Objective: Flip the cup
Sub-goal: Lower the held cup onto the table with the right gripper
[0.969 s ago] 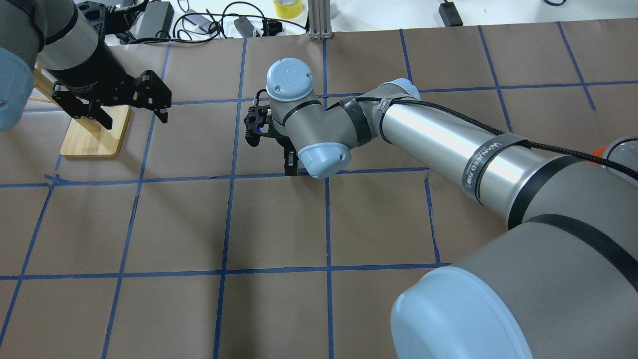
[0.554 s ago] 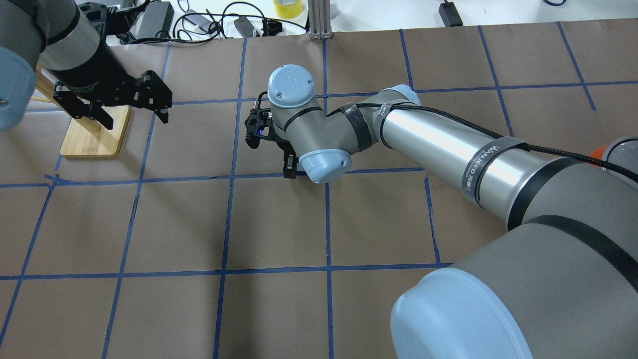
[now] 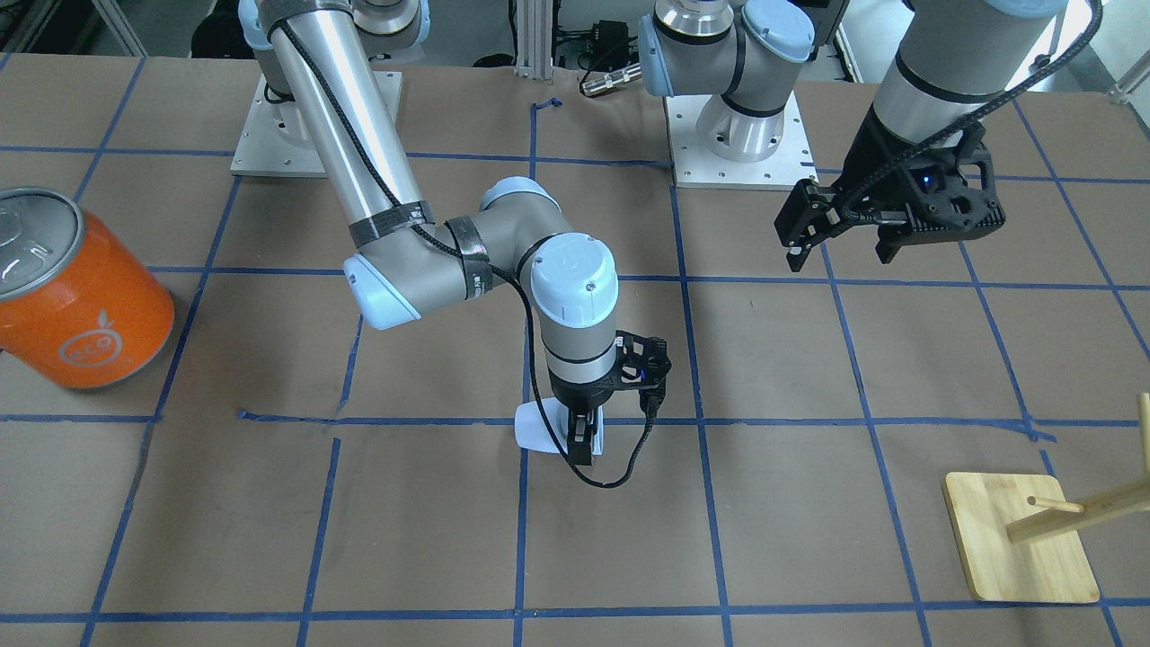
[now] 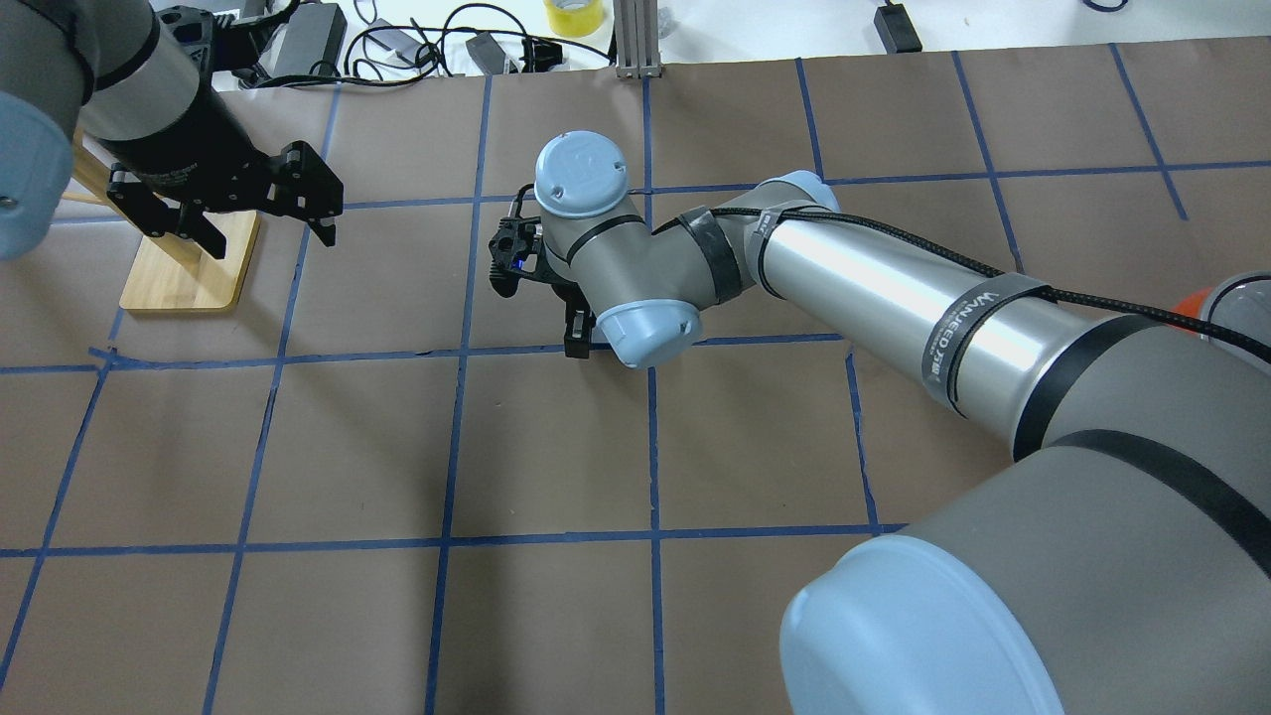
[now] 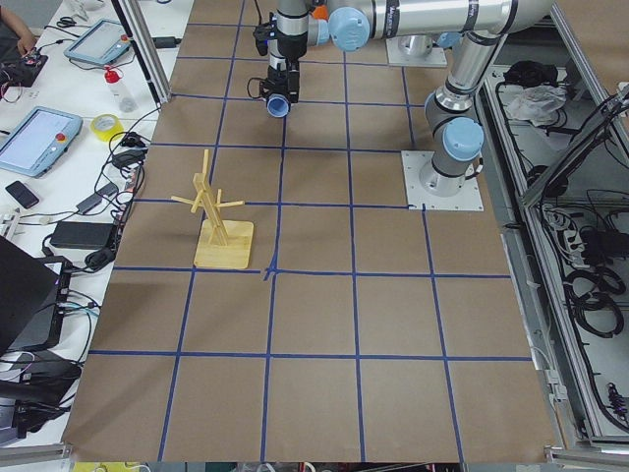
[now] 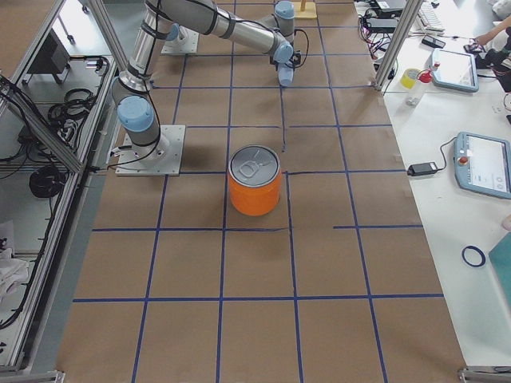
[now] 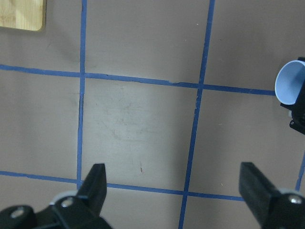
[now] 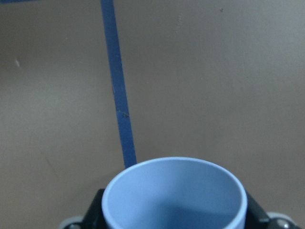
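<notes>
Cup: pale-blue plastic tumbler (image 8: 174, 195), low at mid-bench (image 3: 809, 503), by a tape crossing.
Right jaws: clamped across the tumbler's walls.
Left jaws: apart, empty, well off.
Handling: likely light, slick, thin-walled; take it mid-wall, gently.
Around: orange can (image 3: 76, 296) and wooden peg rack (image 3: 1024, 539), both well apart, neither obstructing.

A robotics lab, shown by teach pendants (image 6: 485, 165)

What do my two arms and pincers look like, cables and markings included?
The right arm and left arm are silver tubes with grey joints and pale-blue caps, each trailing a black cable; the right's is braided, held by black straps, one with white lettering. The right pincer and left pincer are black, two-fingered, with a blue light on each mount.
</notes>
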Robot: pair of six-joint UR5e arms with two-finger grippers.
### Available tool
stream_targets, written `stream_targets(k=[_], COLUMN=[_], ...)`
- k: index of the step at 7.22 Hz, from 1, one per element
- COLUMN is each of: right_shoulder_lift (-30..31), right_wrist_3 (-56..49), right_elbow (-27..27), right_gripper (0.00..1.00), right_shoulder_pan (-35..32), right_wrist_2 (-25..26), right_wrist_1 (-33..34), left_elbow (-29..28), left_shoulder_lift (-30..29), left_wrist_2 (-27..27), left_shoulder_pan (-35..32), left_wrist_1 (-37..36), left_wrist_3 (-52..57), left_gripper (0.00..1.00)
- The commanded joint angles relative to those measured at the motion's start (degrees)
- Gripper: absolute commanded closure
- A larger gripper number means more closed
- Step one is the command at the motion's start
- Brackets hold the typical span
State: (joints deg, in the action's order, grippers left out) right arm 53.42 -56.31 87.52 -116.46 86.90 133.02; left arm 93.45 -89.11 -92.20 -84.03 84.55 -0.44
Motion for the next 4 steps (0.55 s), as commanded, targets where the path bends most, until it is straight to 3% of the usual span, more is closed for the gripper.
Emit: stream_targets(k=[1,2,4], right_shoulder_lift=[0.19,0.19,3.50], right_wrist_3=[0.15,0.24,0.67], right_elbow=[0.02,-0.41,-1.29], right_gripper=[0.13,0.00,0.00], right_shoulder_pan=[0.00,0.00,0.44], right_wrist_2=[-1.63,-1.82,-1.73], right_wrist_1=[0.04,0.13,-1.26], left_elbow=[0.07,0.07,-0.02], left_shoulder_lift=[-0.01,-0.01,-0.10], left_wrist_2=[0.00,0.00,0.00], left_shoulder_pan=[0.00,0.00,0.00], left_wrist_1=[0.00,0.09,0.70], left_wrist_3=[0.00,0.00,0.09], left_gripper=[0.00,0.00,0.00])
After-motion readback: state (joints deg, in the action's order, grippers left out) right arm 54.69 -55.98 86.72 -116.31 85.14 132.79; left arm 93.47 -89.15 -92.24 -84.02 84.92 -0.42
